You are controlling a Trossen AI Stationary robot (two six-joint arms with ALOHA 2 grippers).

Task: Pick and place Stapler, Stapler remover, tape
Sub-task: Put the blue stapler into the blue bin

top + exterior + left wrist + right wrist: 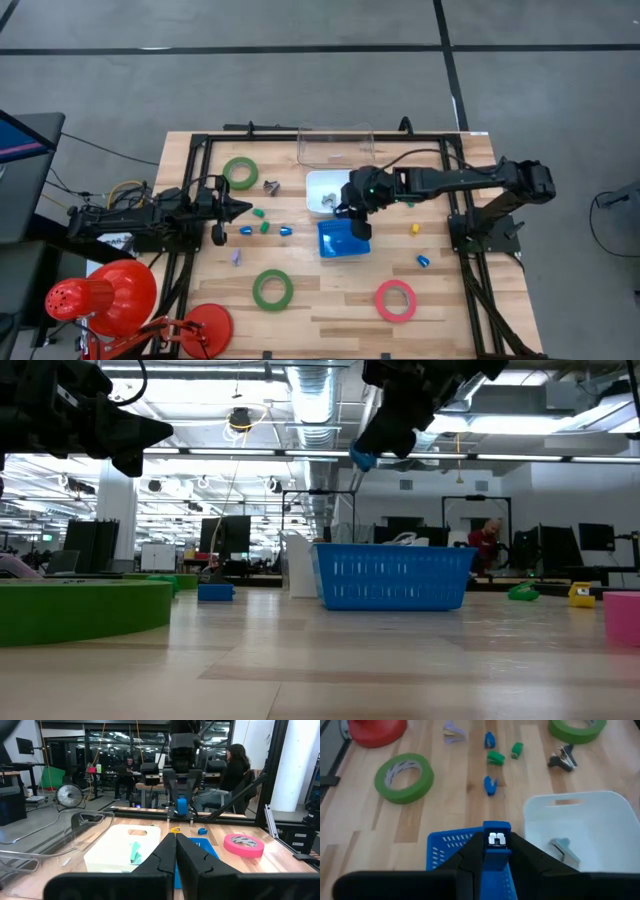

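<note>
My right gripper (352, 208) hangs above the table where the blue basket (343, 242) meets the white bin (322, 183), tilted down and shut on a small blue stapler (496, 845). The low view shows that stapler (362, 458) well above the basket (392, 575). Two green tape rings (240, 172) (272, 289) and a pink one (395, 300) lie flat on the wood. A dark stapler remover (271, 186) lies beside the far green ring. My left gripper (245, 208) waits shut and level at the table's left, touching nothing. My right gripper pinches the small blue stapler by its two long sides (485, 851) between its two fingers. The fingers run along it, and its metal-faced end (496, 839) sticks out past the fingertips. They slant down from the table's right. The stapler is lifted clear, over the basket's far rim.
Small green and blue pieces (265, 228) lie between the left gripper and the basket; a yellow one (414, 229) and a blue one (422, 261) lie to its right. A grey metal item (562, 849) lies in the white bin. A clear container (335, 145) stands at the far edge.
</note>
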